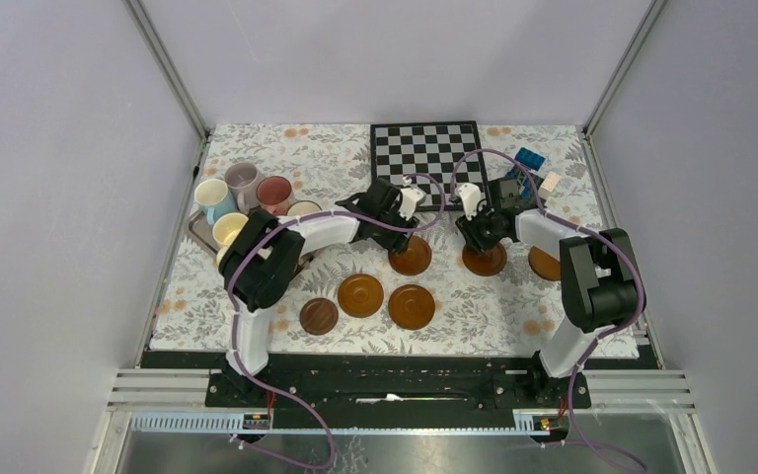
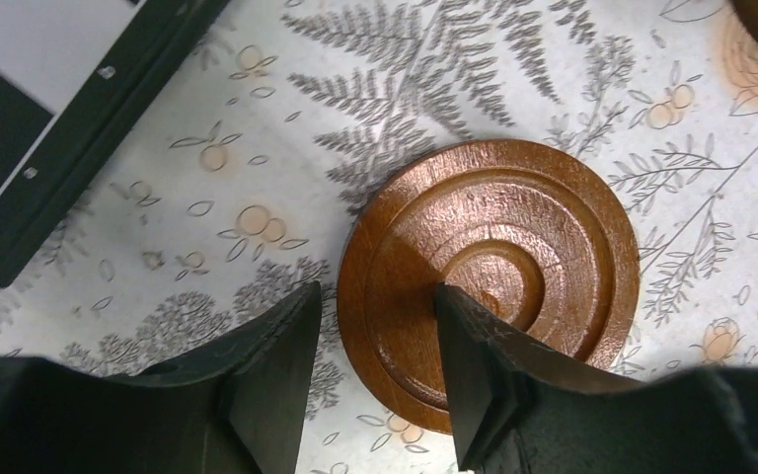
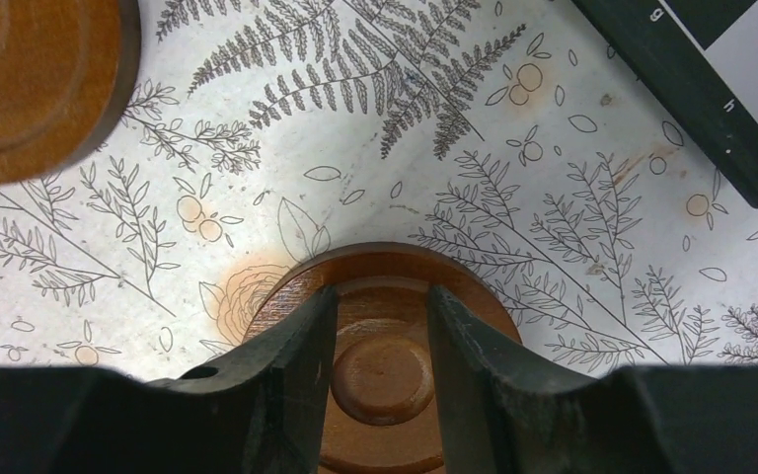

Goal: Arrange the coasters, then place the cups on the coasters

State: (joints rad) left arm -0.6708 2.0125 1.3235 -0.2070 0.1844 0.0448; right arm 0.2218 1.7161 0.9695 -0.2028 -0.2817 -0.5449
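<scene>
Grey tray [image 1: 198,230] holds cups [image 1: 273,192]; coasters [image 1: 360,295] outside on cloth [image 1: 474,308]

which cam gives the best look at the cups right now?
Top external: the cups stand clustered at the table's far left, partly hidden by the left arm. Left wrist and right wrist show no cup, only coasters, tablecloth and the chessboard's edge.

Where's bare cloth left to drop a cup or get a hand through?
Free: cloth between the cups and the chessboard; near strip between the three near coasters and the right arm. Crowded: centre, where the left gripper and right gripper are down over the far coasters; far left, cups packed together.
</scene>
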